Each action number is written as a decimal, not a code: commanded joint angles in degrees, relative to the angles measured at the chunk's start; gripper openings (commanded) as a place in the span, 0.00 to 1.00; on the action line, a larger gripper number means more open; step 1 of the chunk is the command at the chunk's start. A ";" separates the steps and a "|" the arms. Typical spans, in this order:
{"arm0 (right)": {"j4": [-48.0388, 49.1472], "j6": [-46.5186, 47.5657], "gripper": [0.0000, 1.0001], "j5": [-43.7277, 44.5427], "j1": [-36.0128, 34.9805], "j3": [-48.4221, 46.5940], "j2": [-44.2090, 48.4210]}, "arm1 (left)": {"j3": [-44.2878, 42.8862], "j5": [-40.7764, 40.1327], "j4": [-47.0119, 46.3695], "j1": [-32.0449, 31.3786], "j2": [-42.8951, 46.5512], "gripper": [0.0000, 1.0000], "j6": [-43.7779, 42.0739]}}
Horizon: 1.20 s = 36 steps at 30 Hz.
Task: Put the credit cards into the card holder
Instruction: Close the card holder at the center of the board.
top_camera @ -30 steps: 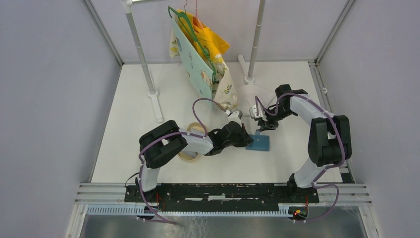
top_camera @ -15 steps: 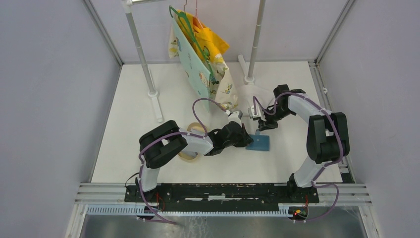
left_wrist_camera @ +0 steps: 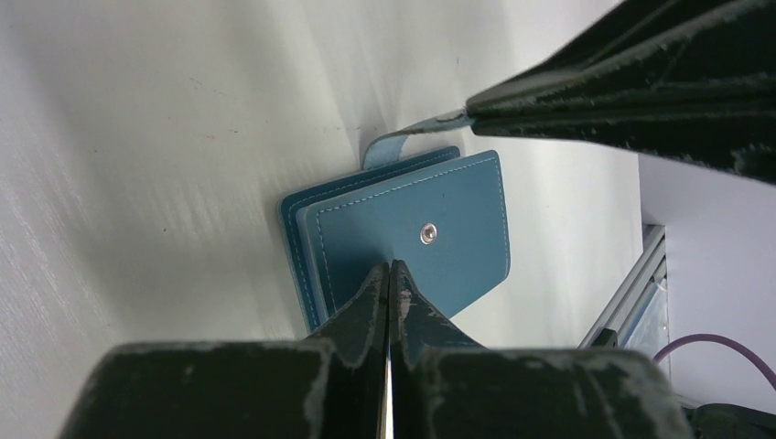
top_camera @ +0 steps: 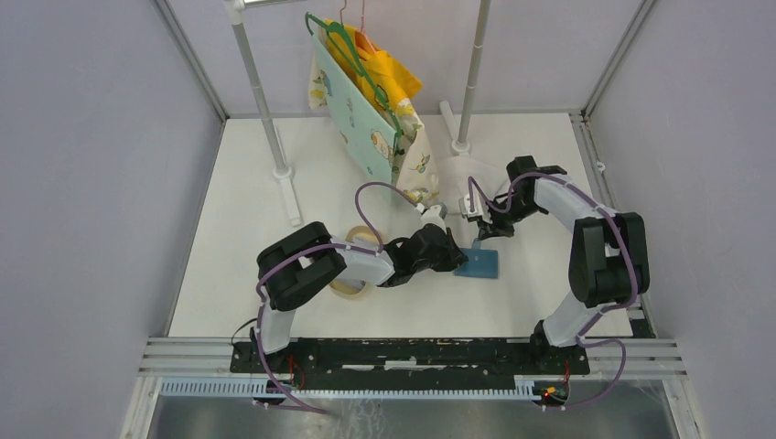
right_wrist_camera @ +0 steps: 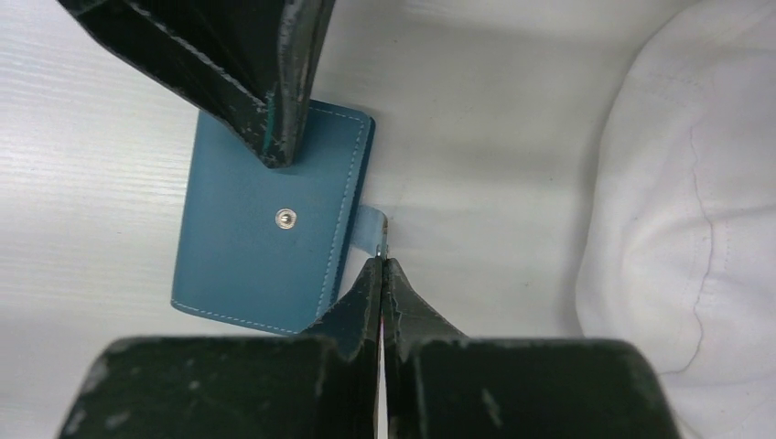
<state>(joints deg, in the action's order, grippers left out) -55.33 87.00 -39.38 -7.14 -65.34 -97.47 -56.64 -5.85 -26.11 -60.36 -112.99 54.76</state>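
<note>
- Two end effectors, both pinched together, meet at your blue card holder (top_camera: pixel 478 263), flat on the white surface (top_camera: pixel 238 238).
- L end effector (left_wrist_camera: pixel 391 267): pressing down on its cover, near the snap (left_wrist_camera: pixel 426 235).
- R end effector (right_wrist_camera: pixel 380 261): clamped on the strap tab (right_wrist_camera: pixel 369 229), white cloth (right_wrist_camera: pixel 677 183) beside.

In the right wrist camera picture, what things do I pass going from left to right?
card holder → strap sticking out of its side → white cloth
</note>
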 commanded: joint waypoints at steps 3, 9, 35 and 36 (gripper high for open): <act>2.98 -2.90 0.00 -1.27 -0.49 5.93 7.84 | 0.83 -3.48 9.82 -0.20 -0.82 0.02 1.92; 7.50 -5.61 0.00 -1.32 -2.12 13.24 13.00 | 0.53 -3.84 10.20 -0.41 -1.01 0.02 2.28; 11.55 -11.68 0.00 0.56 -4.72 19.28 15.12 | 0.15 -3.88 10.37 -0.90 -1.08 0.02 2.02; 11.39 -11.59 0.00 0.76 -4.75 19.33 15.20 | 0.21 -3.89 10.37 -0.82 -1.01 0.02 2.08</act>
<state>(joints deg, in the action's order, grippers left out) -41.87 75.29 -38.35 -10.92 -46.74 -83.68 -57.36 -7.44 -24.12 -60.88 -112.86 57.01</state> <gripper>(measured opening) 0.006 0.026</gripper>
